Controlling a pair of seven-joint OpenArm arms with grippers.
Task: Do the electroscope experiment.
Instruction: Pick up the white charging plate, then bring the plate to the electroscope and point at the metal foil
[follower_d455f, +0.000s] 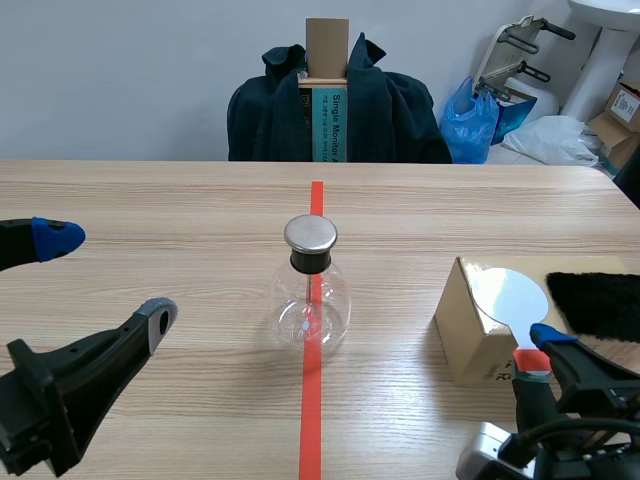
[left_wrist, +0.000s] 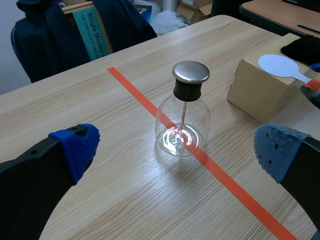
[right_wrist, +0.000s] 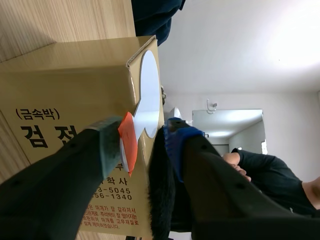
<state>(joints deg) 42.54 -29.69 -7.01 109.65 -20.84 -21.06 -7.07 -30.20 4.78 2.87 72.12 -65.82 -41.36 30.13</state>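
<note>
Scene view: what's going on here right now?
The electroscope stands alone on the tape line. The left gripper is open beside it, holding nothing. The right gripper is at the orange handle of the white paddle lying on the box; a firm grip can't be confirmed. Black fur lies on the box.

Flask (follower_d455f: 310, 300): inner parts too small to make out. Paddle (follower_d455f: 510, 296): handle end hidden behind the right gripper (follower_d455f: 538, 358); whether it is gripped or only touched cannot be told. Fur (follower_d455f: 600, 305): cut off at the scene view's edge. Box (follower_d455f: 465, 330): print partly covered by the same gripper in the right wrist view.
</note>
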